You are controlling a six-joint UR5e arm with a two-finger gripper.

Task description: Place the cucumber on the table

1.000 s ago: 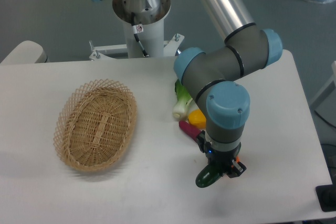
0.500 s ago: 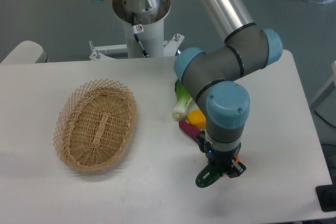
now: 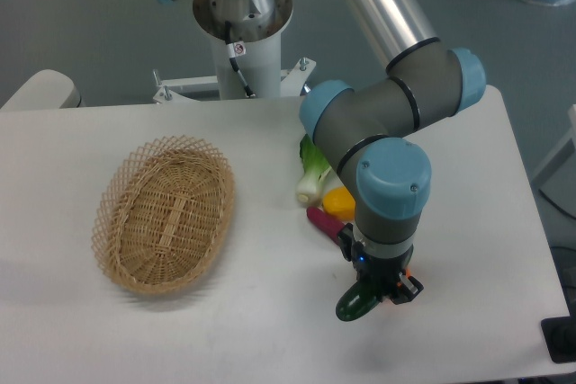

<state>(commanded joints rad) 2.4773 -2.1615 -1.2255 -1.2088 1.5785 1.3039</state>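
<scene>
Dark green, glossy toy cucumber (image 3: 354, 305) pokes out from under the two-finger gripper (image 3: 371, 292), rounded end showing on the gripper's near-left side. The wrist hides the fingers, so their spacing can't be read; judging by how the cucumber sits directly beneath the tool, it is probably clamped, but I cannot tell for sure. Whether its lower end touches the large flat white tabletop (image 3: 270, 312) is also unclear.

Arm points straight down, wrist stacked over the load, which suits a vertical set-down on bare surface.

Just behind the gripper, toward the robot base: a dark purple-red eggplant (image 3: 324, 221), a yellow pepper (image 3: 337, 201) and a light-green-and-white leafy bok choy (image 3: 311, 177), bunched together and partly covered by the forearm. Far to the gripper's left lies an oval woven wicker basket (image 3: 166, 215), well apart, nothing visible in it.

Judgement: how near the placing step is to its end can't be told. Chosen spot sits close to the vegetable cluster, so the release may nudge them. Risk: the rounded cucumber may roll once freed.
</scene>
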